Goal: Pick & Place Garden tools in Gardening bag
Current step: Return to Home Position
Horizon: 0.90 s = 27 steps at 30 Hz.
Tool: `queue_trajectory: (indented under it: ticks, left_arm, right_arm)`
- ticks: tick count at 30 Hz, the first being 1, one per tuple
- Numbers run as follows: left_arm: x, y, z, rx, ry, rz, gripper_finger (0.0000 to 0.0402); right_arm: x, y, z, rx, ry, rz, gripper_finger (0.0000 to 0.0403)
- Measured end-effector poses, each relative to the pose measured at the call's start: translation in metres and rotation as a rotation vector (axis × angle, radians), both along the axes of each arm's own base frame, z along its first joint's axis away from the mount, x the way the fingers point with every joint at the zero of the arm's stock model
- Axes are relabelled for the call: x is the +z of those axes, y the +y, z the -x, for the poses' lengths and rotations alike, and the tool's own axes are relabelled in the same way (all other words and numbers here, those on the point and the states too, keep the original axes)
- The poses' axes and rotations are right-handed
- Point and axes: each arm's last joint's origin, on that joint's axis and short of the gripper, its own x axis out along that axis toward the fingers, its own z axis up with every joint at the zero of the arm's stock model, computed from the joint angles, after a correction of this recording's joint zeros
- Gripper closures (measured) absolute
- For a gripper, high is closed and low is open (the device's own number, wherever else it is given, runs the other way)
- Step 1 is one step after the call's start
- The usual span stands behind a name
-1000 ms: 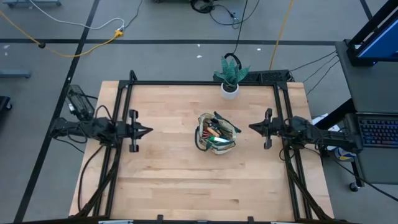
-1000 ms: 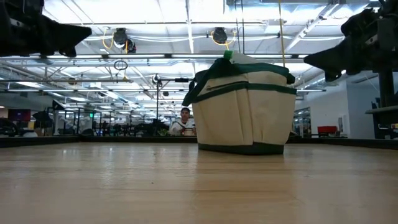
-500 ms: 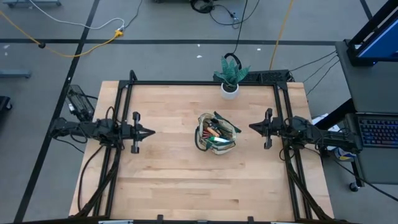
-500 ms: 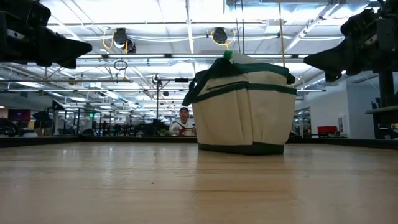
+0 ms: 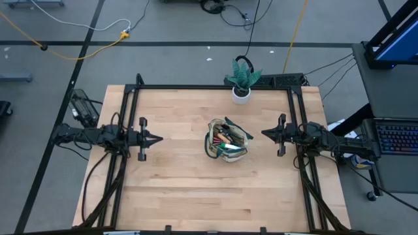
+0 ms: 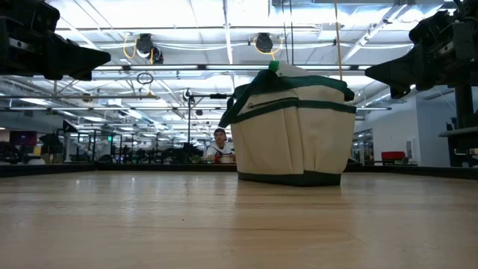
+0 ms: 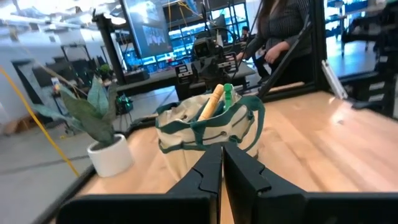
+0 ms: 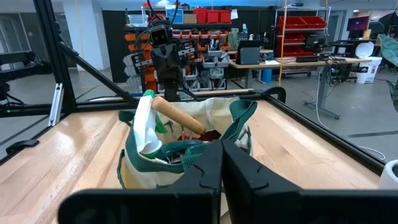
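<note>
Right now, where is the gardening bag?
Seen from above, the gardening bag stands in the middle of the table, between the left gripper and the right gripper, with the potted plant beyond it at the far edge.

Tan gardening bag [image 5: 228, 141] with green trim, upright mid-table, wooden-handled garden tools [image 8: 179, 116] poking out its open top

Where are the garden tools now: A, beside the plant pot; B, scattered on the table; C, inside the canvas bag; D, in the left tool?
C: the high view shows the garden tools lying inside the gardening bag, while the left tool and right tool wait shut on either side, holding nothing.
</note>
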Motion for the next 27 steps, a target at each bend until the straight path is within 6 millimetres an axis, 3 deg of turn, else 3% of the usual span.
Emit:
queue_trajectory:
  ticks: [27]
  left_arm:
    - [0.0,0.0,0.0,0.003,0.001,-0.054,0.038]
  right_arm:
    - [-0.0001,0.0,0.0,0.0,0.001,0.0,0.0403]
